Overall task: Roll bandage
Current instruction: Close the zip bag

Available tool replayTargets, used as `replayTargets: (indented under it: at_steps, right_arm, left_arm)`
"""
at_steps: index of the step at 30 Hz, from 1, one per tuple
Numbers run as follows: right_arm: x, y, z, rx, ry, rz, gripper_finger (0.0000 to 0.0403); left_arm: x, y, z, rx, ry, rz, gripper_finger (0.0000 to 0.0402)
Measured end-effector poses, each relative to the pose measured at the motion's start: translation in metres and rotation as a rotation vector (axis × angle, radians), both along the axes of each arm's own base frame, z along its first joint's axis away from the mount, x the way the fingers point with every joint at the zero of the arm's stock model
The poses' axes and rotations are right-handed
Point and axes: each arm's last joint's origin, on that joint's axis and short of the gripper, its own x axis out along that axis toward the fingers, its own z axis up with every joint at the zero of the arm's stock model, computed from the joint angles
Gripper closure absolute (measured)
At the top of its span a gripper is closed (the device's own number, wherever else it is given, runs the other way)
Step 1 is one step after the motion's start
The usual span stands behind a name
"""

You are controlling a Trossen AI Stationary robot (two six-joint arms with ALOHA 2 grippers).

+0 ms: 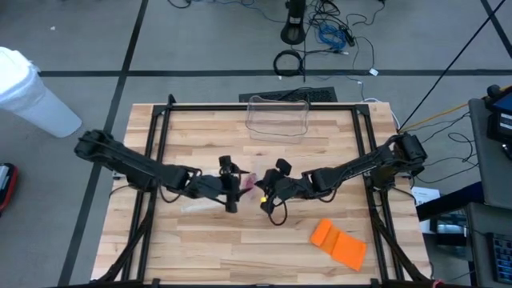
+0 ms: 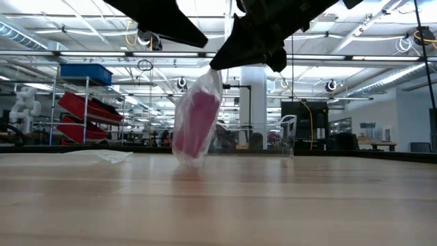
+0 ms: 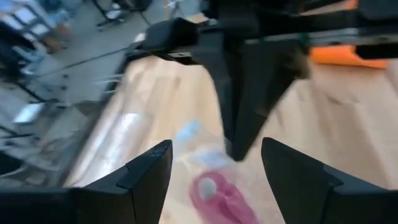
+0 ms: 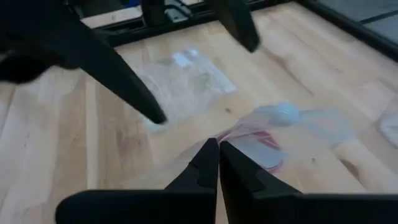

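The pink bandage (image 2: 196,124), still in its clear wrapper (image 2: 205,89), hangs at mid-worktop (image 1: 240,248) between the two arms. The right gripper (image 4: 217,149) has its jaws fully closed, pinching the wrapper's top edge; the roll dangles below with its long axis near upright, its lower end touching or just off the wood; which cannot be told. The left gripper (image 3: 214,168) sits just beside it with jaws spread wide, holding nothing, the roll lying ahead of and between them. The left arm therefore looks best placed to take the lower end.

The low view alone shows the roll hanging. The high view shows only a pink spot between the grippers, plus an orange item (image 1: 339,242) and a clear tub (image 1: 278,118) well apart. The right wrist view adds an empty wrapper (image 4: 186,81) lying flat nearby.
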Motion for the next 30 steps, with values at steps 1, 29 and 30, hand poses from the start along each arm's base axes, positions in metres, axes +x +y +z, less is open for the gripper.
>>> replayTargets:
  at_steps: [1, 29, 30]
  right_arm:
    - [0.000, 0.000, 0.000, -0.017, -0.004, -0.014, 0.0403]
    - [0.010, 0.016, -0.019, -0.473, 0.075, 0.042, 0.0403]
    - [0.013, 0.016, -0.023, -0.494, 0.080, 0.053, 0.0403]
  left_arm:
    - [0.002, 0.001, 0.000, 0.017, -0.013, 0.027, 0.0149]
    - [0.011, 0.016, 0.002, -0.195, -0.128, 0.138, 0.0149]
    - [0.011, 0.017, 0.002, -0.192, -0.122, 0.142, 0.0149]
